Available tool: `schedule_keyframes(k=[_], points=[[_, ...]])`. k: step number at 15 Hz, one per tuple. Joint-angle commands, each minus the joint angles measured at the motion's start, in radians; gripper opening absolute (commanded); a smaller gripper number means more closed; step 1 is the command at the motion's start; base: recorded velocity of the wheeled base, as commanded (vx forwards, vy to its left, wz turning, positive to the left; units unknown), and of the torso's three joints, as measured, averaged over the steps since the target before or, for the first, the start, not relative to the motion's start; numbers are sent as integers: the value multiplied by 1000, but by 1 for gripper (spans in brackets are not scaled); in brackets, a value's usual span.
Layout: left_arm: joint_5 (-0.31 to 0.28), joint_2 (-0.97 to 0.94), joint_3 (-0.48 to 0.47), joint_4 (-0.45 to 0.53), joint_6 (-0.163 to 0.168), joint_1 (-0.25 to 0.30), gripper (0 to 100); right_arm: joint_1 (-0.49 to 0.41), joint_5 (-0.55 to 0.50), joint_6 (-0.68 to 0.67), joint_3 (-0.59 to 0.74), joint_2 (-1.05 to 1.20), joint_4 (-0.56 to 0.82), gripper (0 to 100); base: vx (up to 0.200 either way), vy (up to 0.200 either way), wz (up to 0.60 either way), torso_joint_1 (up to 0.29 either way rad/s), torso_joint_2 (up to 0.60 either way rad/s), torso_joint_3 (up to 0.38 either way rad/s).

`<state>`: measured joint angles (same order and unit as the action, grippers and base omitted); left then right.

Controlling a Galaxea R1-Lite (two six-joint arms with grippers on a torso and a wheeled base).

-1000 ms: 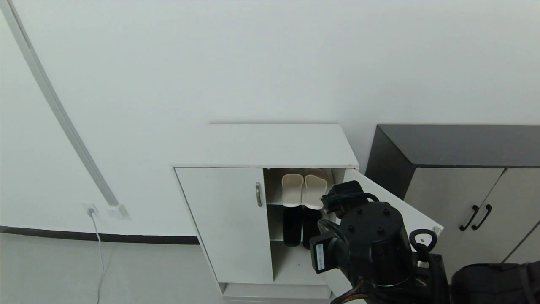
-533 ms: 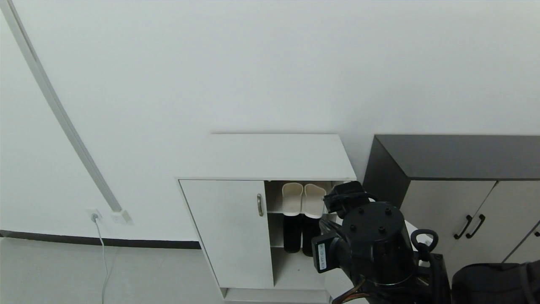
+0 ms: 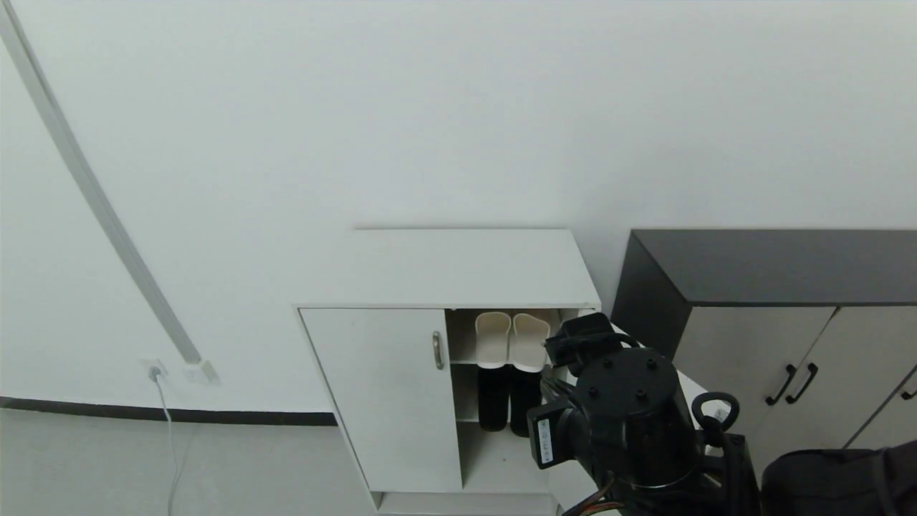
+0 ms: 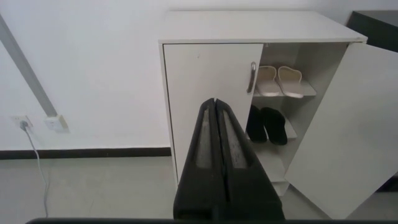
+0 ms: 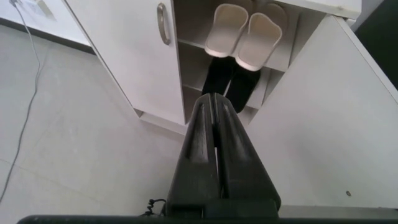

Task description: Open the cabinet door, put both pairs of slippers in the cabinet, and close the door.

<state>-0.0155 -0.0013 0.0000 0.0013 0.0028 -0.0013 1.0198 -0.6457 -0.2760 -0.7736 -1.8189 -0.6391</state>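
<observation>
The white cabinet point(image 3: 466, 269) stands against the wall with its left door point(image 3: 380, 394) closed and its right door point(image 4: 357, 124) swung open. A cream pair of slippers point(image 3: 507, 340) lies on the upper shelf, and a black pair point(image 3: 509, 398) on the shelf below. In the left wrist view my left gripper point(image 4: 214, 104) is shut and empty, off the floor in front of the closed door. My right gripper point(image 5: 214, 98) is also shut and empty, before the open compartment, below the black slippers point(image 5: 233, 84) and beside the open door point(image 5: 323, 124).
A dark cabinet point(image 3: 774, 265) with grey doors and black handles stands right of the white one. A wall socket with a hanging cable point(image 3: 154, 373) sits low on the wall at left. The grey floor point(image 5: 74, 137) in front is bare.
The whole head picture has shifted, with the cabinet lower in it, so the camera moved. Slippers, doors and my right arm look unchanged.
</observation>
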Motion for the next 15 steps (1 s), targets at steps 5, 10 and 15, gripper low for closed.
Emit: schedule_keyframes(k=[5,10,15], points=[[0,1,0,0,0,0,0,-38,1,12,-1,-10,-25,0,0,0,-360,1,-2,0],[0,1,0,0,0,0,0,-89,11,31,0,-48,-89,0,0,0,0,0,0,0],[0,1,0,0,0,0,0,-121,11,44,-3,-46,-88,0,-160,0,0,5,3,1]])
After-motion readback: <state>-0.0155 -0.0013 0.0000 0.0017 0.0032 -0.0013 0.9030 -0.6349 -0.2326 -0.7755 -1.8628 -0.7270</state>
